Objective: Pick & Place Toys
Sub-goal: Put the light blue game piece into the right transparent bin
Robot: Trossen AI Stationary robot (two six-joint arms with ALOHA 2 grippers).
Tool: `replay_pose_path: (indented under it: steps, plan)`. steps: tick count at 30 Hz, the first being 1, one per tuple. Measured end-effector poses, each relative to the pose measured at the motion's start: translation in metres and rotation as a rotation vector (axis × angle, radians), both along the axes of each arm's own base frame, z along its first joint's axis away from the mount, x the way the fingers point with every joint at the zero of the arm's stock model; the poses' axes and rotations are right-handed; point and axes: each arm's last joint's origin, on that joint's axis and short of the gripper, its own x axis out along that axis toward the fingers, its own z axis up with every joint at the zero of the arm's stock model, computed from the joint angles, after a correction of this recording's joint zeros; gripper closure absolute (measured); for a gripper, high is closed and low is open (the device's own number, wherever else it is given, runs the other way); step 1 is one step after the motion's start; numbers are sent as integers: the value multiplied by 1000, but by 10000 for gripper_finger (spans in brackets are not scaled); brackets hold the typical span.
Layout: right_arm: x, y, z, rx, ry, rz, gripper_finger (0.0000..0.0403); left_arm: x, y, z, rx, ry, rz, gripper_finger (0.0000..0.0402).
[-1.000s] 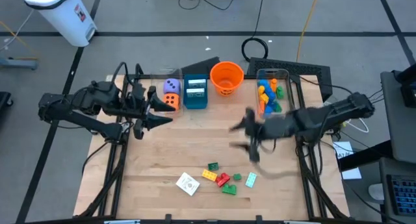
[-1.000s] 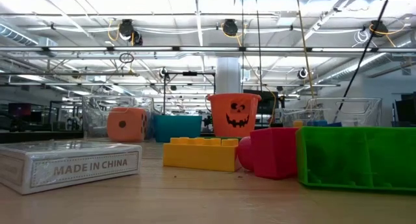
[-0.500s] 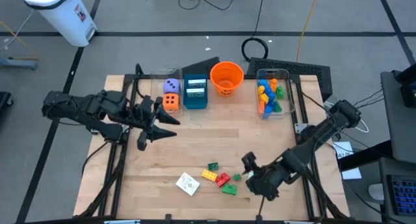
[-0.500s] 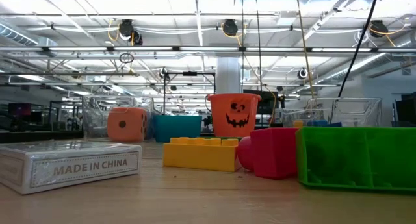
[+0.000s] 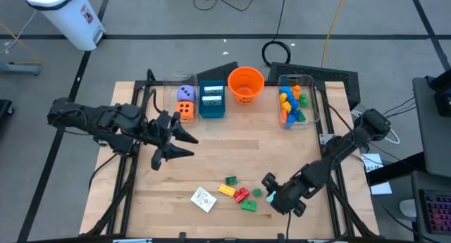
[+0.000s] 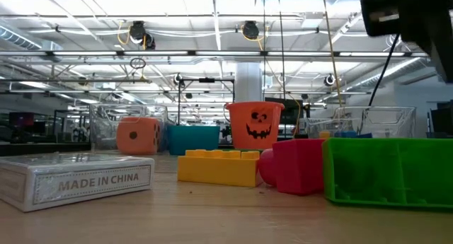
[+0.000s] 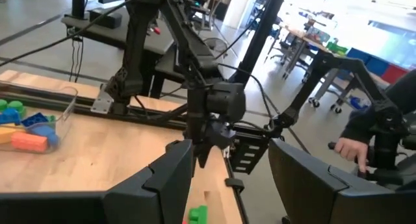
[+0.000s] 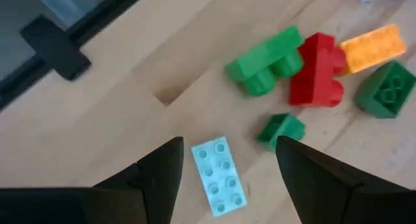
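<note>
Toys are mostly bunched near the table's front edge: a light blue brick (image 8: 220,176) sits right between the spread-apart fingers of the right gripper (image 5: 273,191), which hangs just over it with nothing held, and beside it are a red brick (image 8: 317,69), a couple of green bricks (image 8: 266,61), an orange-yellow brick (image 8: 372,47) and a white card pack (image 5: 203,198). Left gripper (image 5: 180,143) hovers over the middle-left of the table with its fingers parted and empty, not far from the orange die (image 5: 185,110) and purple die (image 5: 185,94) at the back, while more bricks lie in the clear bin (image 5: 296,79) next to the orange bucket (image 5: 245,83).
</note>
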Motion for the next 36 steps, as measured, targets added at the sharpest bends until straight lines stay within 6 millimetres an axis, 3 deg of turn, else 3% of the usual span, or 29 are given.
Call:
replay_pose_path:
  steps: [9, 17, 26, 36]
  plan:
    - [-4, -19, -31, -44, 50, 61, 165, 0, 0, 0, -6, -2, 2, 190]
    - [0, -36, -45, -3, 73, 82, 165, 0, 1, 0, -1, -3, 11, 190]
    - [0, -47, -53, -12, 87, 98, 165, 1, 3, 0, 4, -4, 23, 190]
    - [9, -43, -69, -27, 91, 109, 165, 2, 6, 0, 10, -5, 36, 190]
